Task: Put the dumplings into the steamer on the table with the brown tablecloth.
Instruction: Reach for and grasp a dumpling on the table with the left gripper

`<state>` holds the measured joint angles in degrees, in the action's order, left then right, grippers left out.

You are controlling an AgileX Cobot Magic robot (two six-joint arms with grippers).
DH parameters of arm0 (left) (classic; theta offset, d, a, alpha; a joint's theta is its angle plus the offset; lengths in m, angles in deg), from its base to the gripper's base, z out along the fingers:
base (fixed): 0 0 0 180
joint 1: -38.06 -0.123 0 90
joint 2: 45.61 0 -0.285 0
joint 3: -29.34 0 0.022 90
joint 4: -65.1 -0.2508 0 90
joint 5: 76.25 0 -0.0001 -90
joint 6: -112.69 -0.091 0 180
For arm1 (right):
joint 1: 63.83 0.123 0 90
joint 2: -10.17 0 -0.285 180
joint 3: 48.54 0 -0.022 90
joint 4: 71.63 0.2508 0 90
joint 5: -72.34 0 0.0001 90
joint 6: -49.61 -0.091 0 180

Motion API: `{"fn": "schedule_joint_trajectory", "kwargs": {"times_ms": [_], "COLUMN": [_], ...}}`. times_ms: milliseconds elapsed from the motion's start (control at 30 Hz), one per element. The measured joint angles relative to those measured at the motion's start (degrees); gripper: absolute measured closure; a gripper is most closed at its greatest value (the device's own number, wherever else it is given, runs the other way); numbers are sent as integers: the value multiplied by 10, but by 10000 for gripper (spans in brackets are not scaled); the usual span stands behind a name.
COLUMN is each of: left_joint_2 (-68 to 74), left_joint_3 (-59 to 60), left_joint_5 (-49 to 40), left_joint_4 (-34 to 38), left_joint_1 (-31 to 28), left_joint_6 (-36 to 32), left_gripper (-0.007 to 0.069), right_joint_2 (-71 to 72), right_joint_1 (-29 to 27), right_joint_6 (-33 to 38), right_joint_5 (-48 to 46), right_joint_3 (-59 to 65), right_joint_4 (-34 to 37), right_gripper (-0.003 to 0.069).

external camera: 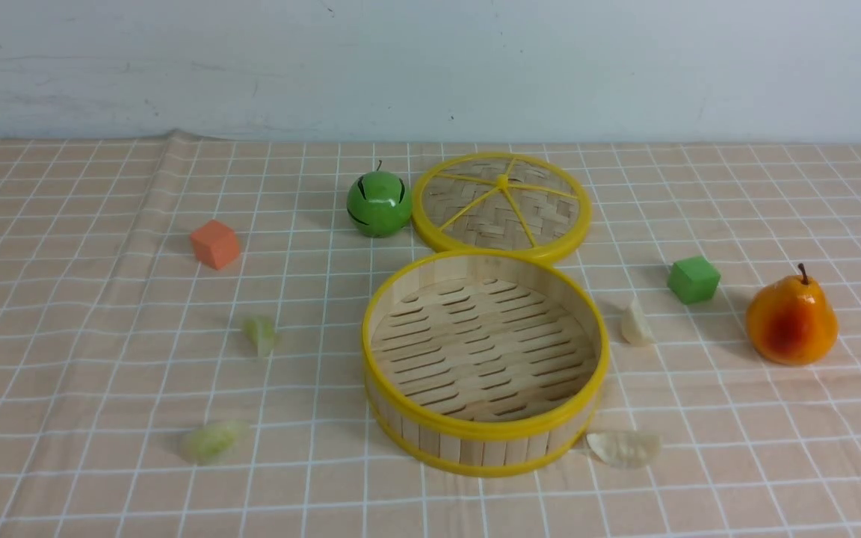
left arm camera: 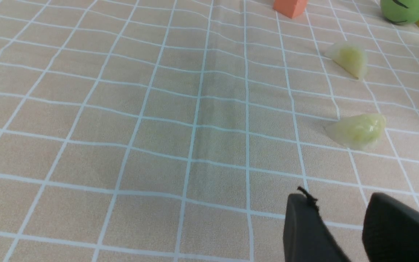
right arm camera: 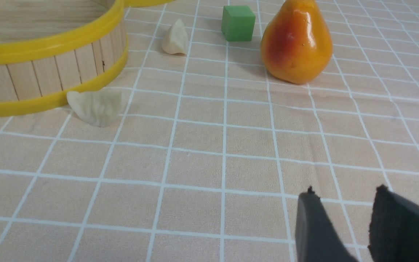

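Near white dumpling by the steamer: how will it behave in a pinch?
The dumpling looks translucent and plastic-like, so possibly slippery. Small with a thin tapered edge: probably light, may scoot when nudged. Lying flat, it seems unlikely to roll.

Two dumplings (external camera: 260, 334) lie left of the steamer (external camera: 484, 448), two right, lid (external camera: 501, 202) behind.

A flat round woven lid (external camera: 492, 218) with a yellow rim and spokes lies at the far middle, and a shiny green toy apple (external camera: 379, 204) with black marks sits just beside its left edge. An orange cube (external camera: 214, 243) stands alone well to the left of the apple, slightly nearer. On the right, a green cube (external camera: 693, 279) sits just left of an upright orange-yellow pear (external camera: 791, 320) with a red blush, the cube a little farther back.
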<state>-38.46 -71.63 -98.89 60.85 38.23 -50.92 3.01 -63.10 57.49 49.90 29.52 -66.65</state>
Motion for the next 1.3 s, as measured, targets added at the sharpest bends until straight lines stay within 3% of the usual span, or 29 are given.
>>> {"fn": "schedule_joint_trajectory", "kwargs": {"times_ms": [433,733,1000,1167,1300], "left_joint_2": [0,0,0,0,0], "left_joint_3": [0,0,0,0,0], "left_joint_5": [0,52,240,320,334], "left_joint_4": [-24,-45,-48,-51,-51], "left_joint_1": [0,0,0,0,0], "left_joint_6": [0,0,0,0,0], "left_gripper": [386,386,386,386,386], "right_joint_2": [0,0,0,0,0], "right_joint_1": [0,-2,-12,-12,-12], "right_joint_6": [0,-13,-13,-13,-13], "right_joint_5": [-1,-6,-15,-21,-27], "right_joint_3": [0,-1,-1,0,0], "right_joint_4": [-13,-80,-278,-321,-354], "right_gripper": [419,419,429,428,428]}}
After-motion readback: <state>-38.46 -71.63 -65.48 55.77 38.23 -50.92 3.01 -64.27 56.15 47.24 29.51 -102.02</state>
